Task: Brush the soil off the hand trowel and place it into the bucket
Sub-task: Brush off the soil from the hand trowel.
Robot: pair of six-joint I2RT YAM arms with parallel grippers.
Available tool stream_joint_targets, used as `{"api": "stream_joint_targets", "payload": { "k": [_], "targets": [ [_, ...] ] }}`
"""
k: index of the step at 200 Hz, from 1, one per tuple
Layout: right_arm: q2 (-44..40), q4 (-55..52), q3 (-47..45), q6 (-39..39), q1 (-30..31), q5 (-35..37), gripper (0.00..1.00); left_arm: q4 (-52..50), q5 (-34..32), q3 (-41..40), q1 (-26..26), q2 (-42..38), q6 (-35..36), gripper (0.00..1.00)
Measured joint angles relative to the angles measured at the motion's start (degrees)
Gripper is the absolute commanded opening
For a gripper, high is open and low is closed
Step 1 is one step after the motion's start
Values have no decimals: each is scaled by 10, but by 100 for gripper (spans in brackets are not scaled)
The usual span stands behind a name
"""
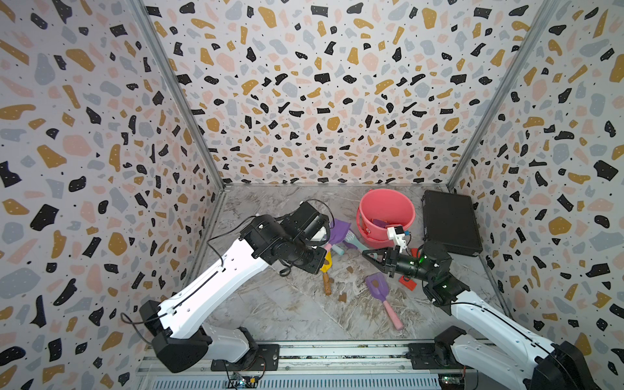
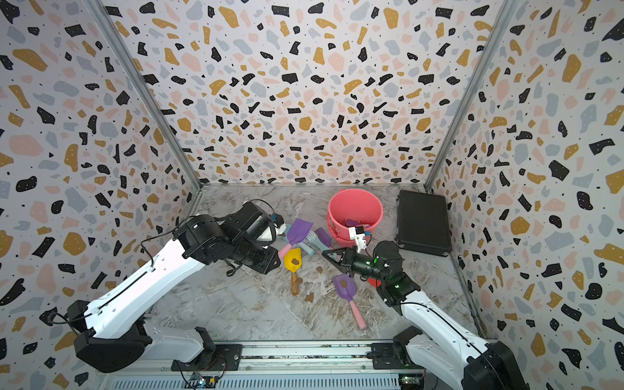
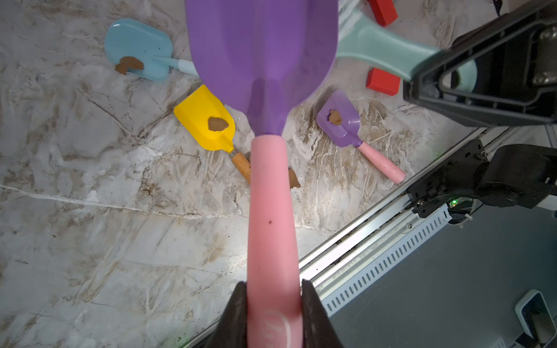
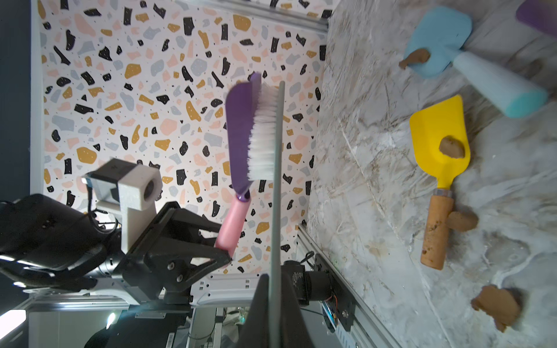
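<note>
Purple trowel (image 3: 261, 54) with pink handle (image 3: 271, 211)

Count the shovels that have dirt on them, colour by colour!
blue shovel: 1
yellow shovel: 1
small purple shovel on the table: 1
Total: 3 dirty ones in view

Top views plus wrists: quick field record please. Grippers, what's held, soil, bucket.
left gripper: shut on purple trowel, at its pink handle
right gripper: shut on brush
contact: bristles against the held blade
soil: blobs on yellow trowel, blue trowel, small purple trowel; loose blobs on table
bucket: upright, held trowel not in it
</note>
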Motion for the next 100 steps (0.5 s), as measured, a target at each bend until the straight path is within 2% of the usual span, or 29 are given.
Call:
{"api": "stream_joint_targets", "payload": {
  "k": [66, 86, 100],
  "targets": [
    [-48, -16, 0, -5, -70, 1, 0, -21, 30, -21, 0, -24, 5, 0],
    [-79, -110, 26, -72, -81, 5, 0, -24, 41, -21, 0, -26, 21, 0],
    [-94, -230, 80, -173, -80, 21, 0, -28, 47, -21, 0, -26, 37, 0]
  ]
}}
